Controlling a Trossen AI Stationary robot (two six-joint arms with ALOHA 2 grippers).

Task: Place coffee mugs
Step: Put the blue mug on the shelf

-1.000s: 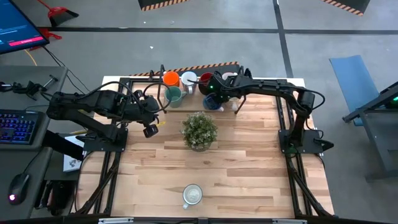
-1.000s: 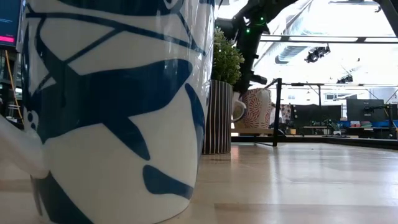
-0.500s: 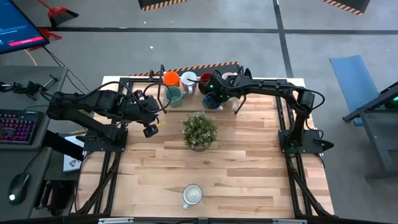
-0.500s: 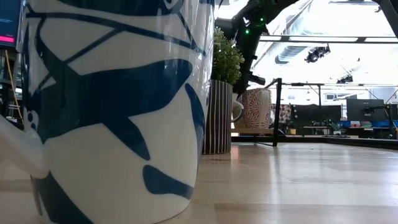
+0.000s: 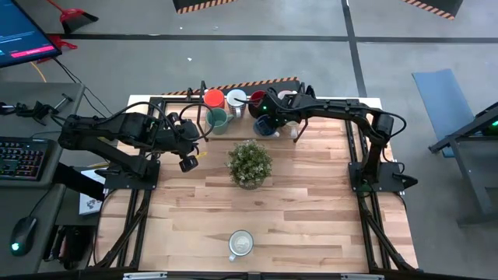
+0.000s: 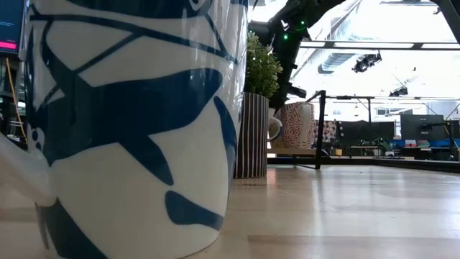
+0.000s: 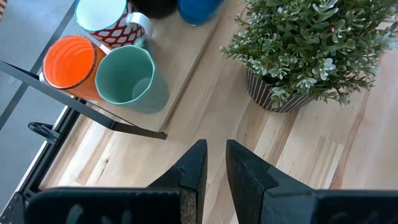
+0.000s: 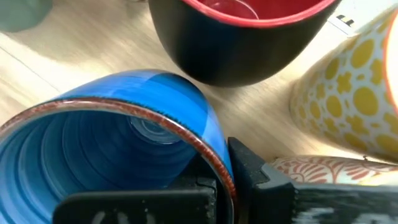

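Mugs cluster at the counter's [image 5: 311, 194] far edge as our right tool [image 8: 227, 180] stays clamped on the blue mug's [image 8: 118, 137] rim, barely shifted; placement seems unfinished. Our left tool [image 7: 214, 162] waits nearby, slightly parted, holding nothing.

1. The right gripper [image 5: 269, 117], near the top middle of the overhead picture, has crept a tiny bit toward the top edge since a second ago.
2. The shiny round blue mug [image 5: 263, 127] pinched by its rim in that gripper has slid a tiny bit the same way.
3. The small green light [image 5: 262, 99] on that arm now sits a little nearer the top edge.
4. At the left edge, the flat black keyboard [image 5: 19, 159] used to glow purple. Now it glows green and yellow.
5. At the lower left, the black computer mouse [image 5: 22, 232] has gone from a purple glow to a green one.
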